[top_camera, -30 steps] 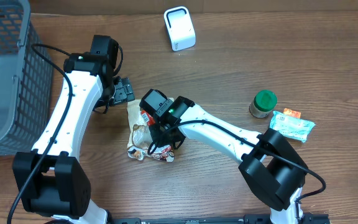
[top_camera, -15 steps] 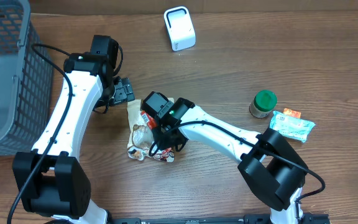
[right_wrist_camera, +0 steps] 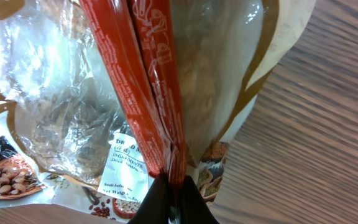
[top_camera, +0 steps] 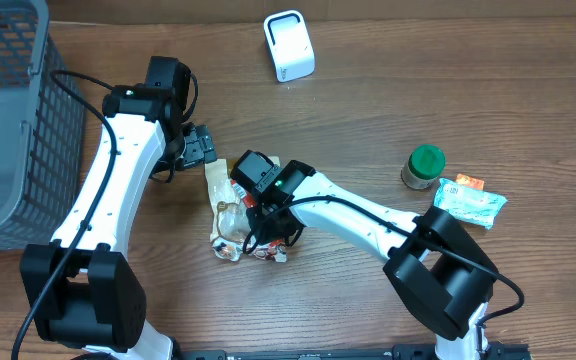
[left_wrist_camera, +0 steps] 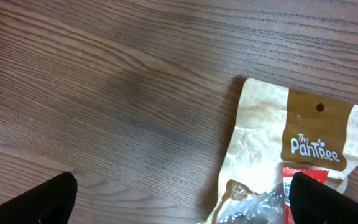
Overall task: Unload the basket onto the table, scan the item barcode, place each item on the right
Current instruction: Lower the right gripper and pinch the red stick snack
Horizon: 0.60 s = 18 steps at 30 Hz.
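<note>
Since a second ago, the right gripper (right_wrist_camera: 169, 186) has been pinched together on the red packet on the snack bag (top_camera: 230, 228), lying mid-worktop; the left gripper (top_camera: 202, 150) is spread beside it. Thin film could be torn or lost when lifted.

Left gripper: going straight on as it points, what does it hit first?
Likely bare table, just beside the snack pouch. The open left gripper has one of its fingers over the pouch, so that could touch first; depth unclear.
</note>
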Each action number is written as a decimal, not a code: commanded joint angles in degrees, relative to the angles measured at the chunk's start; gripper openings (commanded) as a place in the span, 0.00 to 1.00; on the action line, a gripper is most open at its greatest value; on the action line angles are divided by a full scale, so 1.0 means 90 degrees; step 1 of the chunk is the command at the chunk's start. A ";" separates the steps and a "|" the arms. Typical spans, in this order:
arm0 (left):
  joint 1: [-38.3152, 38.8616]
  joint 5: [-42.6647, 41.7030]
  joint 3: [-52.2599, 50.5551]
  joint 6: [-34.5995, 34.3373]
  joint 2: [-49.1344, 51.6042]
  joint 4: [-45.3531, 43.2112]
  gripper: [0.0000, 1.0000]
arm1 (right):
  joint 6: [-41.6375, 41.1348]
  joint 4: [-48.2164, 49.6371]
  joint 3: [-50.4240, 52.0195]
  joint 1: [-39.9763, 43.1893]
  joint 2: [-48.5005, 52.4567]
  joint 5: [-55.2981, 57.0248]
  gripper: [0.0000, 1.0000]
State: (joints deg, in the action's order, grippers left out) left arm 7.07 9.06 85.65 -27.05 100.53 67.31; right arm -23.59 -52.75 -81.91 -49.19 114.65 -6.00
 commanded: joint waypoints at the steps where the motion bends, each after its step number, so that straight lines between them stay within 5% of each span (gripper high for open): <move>1: 0.0012 0.0039 0.0090 0.0002 0.0010 -0.0010 1.00 | 0.0500 -0.0138 -0.0063 0.0160 -0.0483 0.0243 0.04; 11: 0.0010 0.0039 0.0090 0.0002 0.0010 -0.0010 1.00 | 0.0517 -0.1144 -0.0075 0.0646 -0.0750 0.0947 0.04; 18: 0.0010 0.0039 0.0090 0.0005 0.0010 -0.0010 1.00 | 0.2256 -0.1603 -0.0075 0.0889 -0.1156 0.0945 0.04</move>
State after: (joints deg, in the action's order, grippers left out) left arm 7.07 9.06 85.65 -27.05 100.53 67.31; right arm -12.45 -66.50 -81.95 -41.85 108.95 1.87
